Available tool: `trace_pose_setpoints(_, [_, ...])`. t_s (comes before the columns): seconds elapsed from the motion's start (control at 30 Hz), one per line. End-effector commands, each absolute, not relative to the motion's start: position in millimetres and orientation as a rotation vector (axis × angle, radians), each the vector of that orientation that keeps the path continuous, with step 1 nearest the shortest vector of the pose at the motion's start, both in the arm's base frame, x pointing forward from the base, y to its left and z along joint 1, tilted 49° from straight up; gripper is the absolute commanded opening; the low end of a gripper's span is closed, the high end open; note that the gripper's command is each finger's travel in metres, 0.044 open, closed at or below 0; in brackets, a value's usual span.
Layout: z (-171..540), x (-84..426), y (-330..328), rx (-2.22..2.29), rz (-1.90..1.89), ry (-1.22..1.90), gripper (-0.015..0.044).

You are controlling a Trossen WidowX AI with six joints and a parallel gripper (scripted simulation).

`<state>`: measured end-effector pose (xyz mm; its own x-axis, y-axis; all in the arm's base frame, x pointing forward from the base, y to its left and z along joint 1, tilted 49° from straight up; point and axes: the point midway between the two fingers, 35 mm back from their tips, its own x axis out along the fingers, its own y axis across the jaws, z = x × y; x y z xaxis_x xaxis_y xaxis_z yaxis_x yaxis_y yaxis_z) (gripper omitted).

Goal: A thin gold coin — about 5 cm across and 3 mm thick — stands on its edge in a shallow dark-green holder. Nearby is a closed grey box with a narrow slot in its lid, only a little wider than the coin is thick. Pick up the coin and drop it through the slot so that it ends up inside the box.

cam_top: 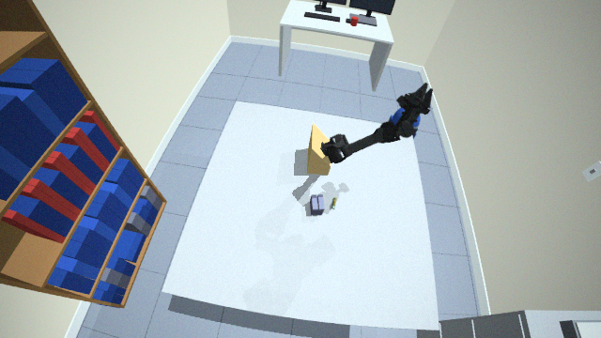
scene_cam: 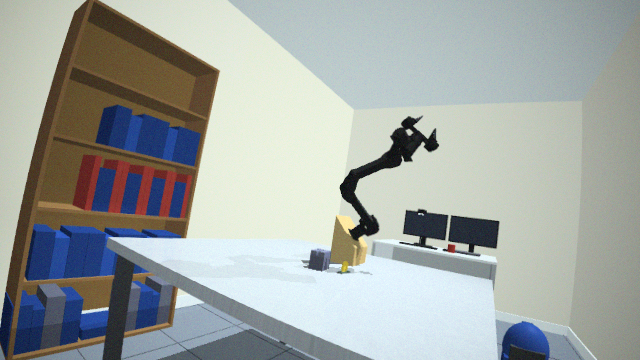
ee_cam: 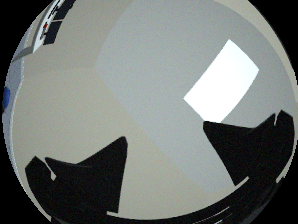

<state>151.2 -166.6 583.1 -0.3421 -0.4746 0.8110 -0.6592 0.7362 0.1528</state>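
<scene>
The gold coin stands on edge in the small dark-green holder on the white table. The grey box stands beside it, to the left in the top and exterior views; a dark slot line runs across its lid in the top view. My gripper is open and empty. It is raised high in the air, far from the coin and box, and points up and away from the table. The wrist view shows only walls and ceiling between the fingers.
The yellow wedge-shaped arm mount stands on the table behind the box and coin. A desk with monitors is at the back of the room. A bookshelf stands at the left. A blue rounded object is beyond the table.
</scene>
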Motion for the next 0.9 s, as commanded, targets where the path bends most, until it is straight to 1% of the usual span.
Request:
trace_pose_setpoints(0.0, [583.3, 150.0, -166.5, 0.859, 0.254, -2.008, 0.0374])
trace_pose_setpoints(0.1, [586.5, 131.9, -164.3, 0.834, 0.312, -2.046, 0.0295])
trace_pose_setpoints(0.27, [593.8, 74.5, -149.9, 0.734, 0.519, -2.147, 0.0164])
trace_pose_setpoints(0.37, [595.5, 49.1, -140.1, 0.674, 0.607, -2.182, 0.0161])
trace_pose_setpoints(0.57, [593.0, -29.4, -90.1, 0.426, 0.916, -2.233, 0.0161])
trace_pose_setpoints(0.63, [590.1, -47.7, -72.6, 0.349, 0.999, -2.229, 0.0161])
trace_pose_setpoints(0.7, [589.6, -52.7, -63.8, 0.315, 1.096, -2.181, 0.0161])
trace_pose_setpoints(0.87, [572.2, -97.1, 5.7, 0.044, 1.35, -2.082, 0.0161])
